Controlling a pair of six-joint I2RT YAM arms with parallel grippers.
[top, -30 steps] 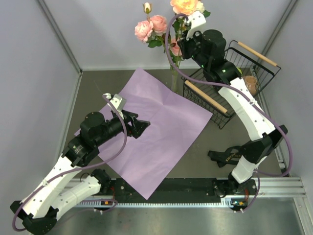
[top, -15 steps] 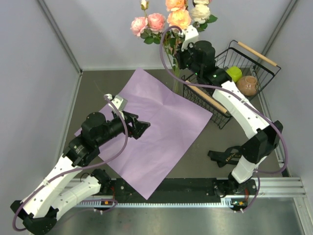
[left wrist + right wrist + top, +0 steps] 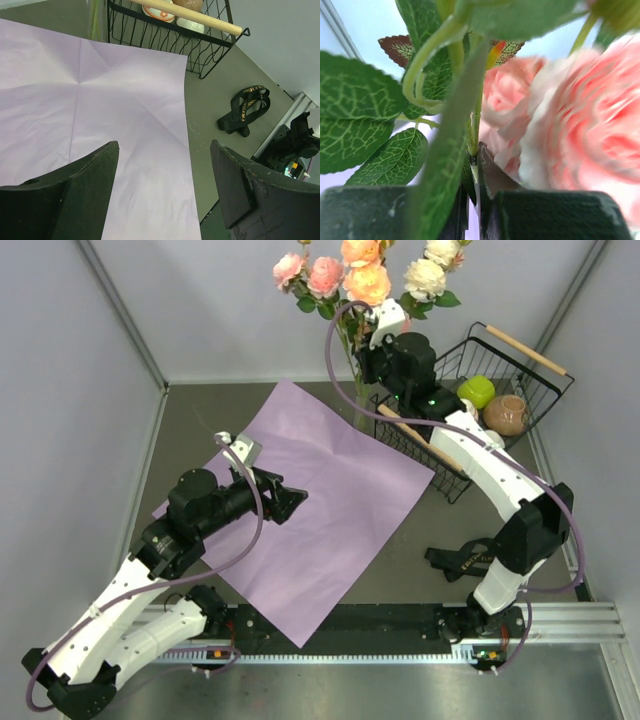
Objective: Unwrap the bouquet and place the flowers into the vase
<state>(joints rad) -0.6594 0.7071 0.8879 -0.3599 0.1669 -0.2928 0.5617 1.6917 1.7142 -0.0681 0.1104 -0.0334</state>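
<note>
My right gripper (image 3: 475, 200) clamps the pink, cream and peach artificial roses (image 3: 365, 280), stems upright — narrow clear glass vase (image 3: 358, 418) just beneath; left gripper (image 3: 164, 150) gapes, farther off.

Soft, even light from above fills the top view. The arms cast only faint shadows on the lilac paper sheet (image 3: 330, 500), and the metal rail (image 3: 400, 638) gleams. In the right wrist view the pink roses (image 3: 590, 115) are blurred and pale, while the green leaves (image 3: 355, 115) are sharper. The left wrist view is crisp, its fingers (image 3: 75, 195) nearly black.

The left arm (image 3: 120, 605) and right arm (image 3: 500, 475) wear white shells over black joints, each trailed by 1 looping purple cable (image 3: 259, 510). Their fingers (image 3: 85, 195) are matte black wedges.
</note>
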